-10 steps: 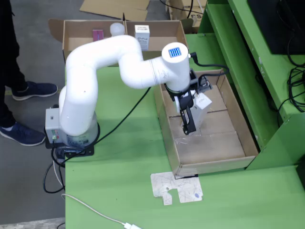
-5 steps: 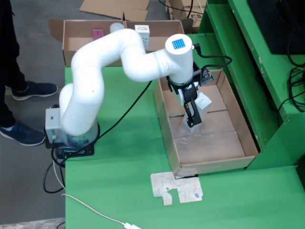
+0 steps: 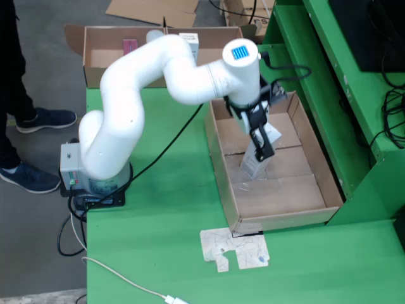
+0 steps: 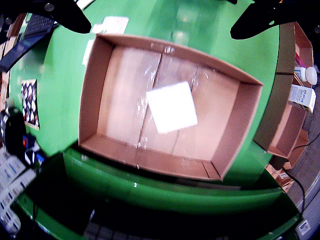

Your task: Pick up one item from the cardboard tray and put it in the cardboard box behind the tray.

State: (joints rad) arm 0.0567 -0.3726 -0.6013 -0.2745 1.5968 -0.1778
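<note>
A shallow cardboard tray (image 3: 285,218) lies on the green table, right of the white arm. One white, square-topped item (image 3: 253,166) rests near the middle of its floor. My gripper (image 3: 262,151) hangs just above that item. From the wrist view the item (image 4: 171,106) is centred in the tray (image 4: 90,90). The two black fingers (image 4: 65,14) sit far apart at the top corners with nothing between them, so my gripper (image 4: 165,15) is open. The cardboard box (image 3: 104,47) stands beyond the tray, at the table's far edge.
The box holds a pink item (image 3: 130,45) and a white carton (image 3: 188,39). A green frame (image 3: 329,95) flanks the tray's right side. A paper cutout (image 3: 234,250) lies in front of the tray. A person's feet (image 3: 28,177) are on the floor at left.
The arm's wrist has swung to the right and toward the far end of the tray, uncovering the white item. The item has stayed where it was.
</note>
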